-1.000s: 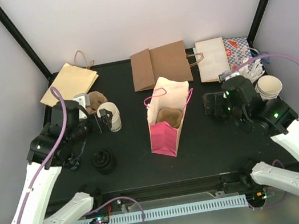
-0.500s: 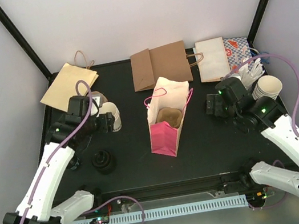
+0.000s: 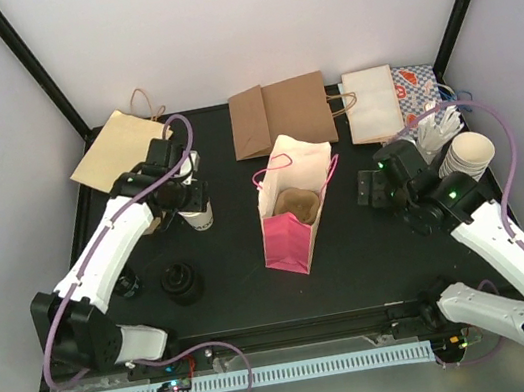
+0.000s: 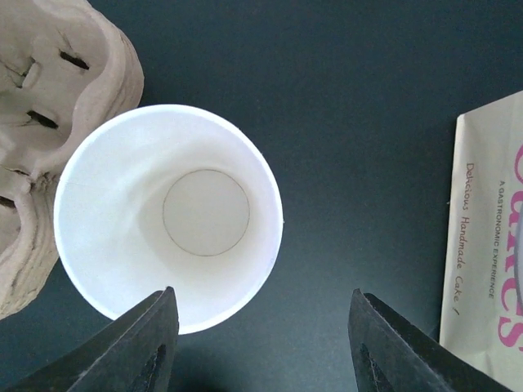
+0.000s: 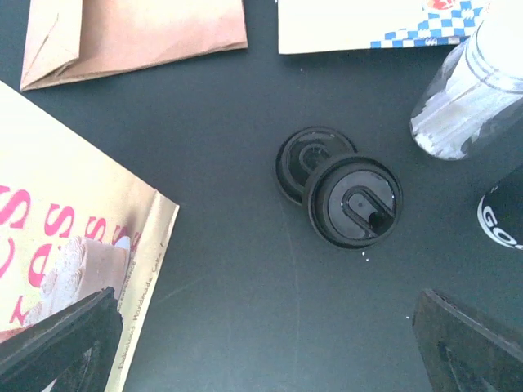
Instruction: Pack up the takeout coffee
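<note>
The takeout coffee cup (image 4: 167, 224) is a small white paper cup, empty, standing upright on the black table. In the top view the cup (image 3: 203, 217) shows dark print on its side, left of the upright pink bag (image 3: 291, 216). My left gripper (image 3: 189, 191) hangs right above it. In the left wrist view that gripper (image 4: 261, 331) is open; its left finger overlaps the cup's near rim, and most of the gap lies over bare table to the cup's right. My right gripper (image 3: 374, 186) is open over bare table (image 5: 265, 343), right of the bag.
A moulded pulp carrier (image 4: 49, 122) touches the cup's left side. Two black lids (image 5: 351, 200) lie ahead of the right gripper, more lids (image 3: 182, 281) front left. Flat paper bags (image 3: 279, 117) line the back. A cup stack (image 3: 468, 155) and a stirrer container (image 5: 470, 106) stand at right.
The left arm swung back and to the right until its gripper came over the cup, and its jaws narrowed. The right arm came down slightly with jaws still wide.
</note>
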Controlling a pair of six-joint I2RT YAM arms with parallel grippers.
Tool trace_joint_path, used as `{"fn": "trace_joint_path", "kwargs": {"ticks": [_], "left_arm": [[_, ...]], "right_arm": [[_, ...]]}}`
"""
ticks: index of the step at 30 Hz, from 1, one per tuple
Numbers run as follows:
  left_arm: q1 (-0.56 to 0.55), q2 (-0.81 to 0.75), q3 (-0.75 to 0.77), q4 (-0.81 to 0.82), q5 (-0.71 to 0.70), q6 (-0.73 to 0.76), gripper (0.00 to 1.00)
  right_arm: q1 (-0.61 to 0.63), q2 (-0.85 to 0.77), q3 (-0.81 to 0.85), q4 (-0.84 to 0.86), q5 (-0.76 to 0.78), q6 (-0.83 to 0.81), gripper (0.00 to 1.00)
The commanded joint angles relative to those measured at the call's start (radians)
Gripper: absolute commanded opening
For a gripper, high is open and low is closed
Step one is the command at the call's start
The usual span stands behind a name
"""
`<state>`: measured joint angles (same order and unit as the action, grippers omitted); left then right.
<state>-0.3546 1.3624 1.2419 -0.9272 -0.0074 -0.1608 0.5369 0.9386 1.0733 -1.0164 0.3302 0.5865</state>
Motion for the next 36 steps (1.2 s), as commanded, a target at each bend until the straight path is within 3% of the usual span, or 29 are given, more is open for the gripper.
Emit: {"fn": "trace_joint_path", "kwargs": {"ticks": [1,10,20,36], "left_arm": [[0.005,0.030,0.058,-0.007,-0.018,0.034,0.59],[0.007,0.074,0.075,0.003,-0.077,0.059,0.60],[0.006,0.146,0.124,-0.024,-0.041,0.079,0.44],[0.006,0.212,0.134,-0.051,-0.006,0.087,0.29]], "right_arm": [[-0.006,-0.020,-0.035,0.030,-0.031,0.032,1.00],[-0.007,-0.061,-0.095,0.043,-0.054,0.034,1.00],[-0.007,-0.063,-0.092,0.044,-0.050,0.032,1.00],[-0.006,-0.063,-0.095,0.043,-0.048,0.028,1.00]]}}
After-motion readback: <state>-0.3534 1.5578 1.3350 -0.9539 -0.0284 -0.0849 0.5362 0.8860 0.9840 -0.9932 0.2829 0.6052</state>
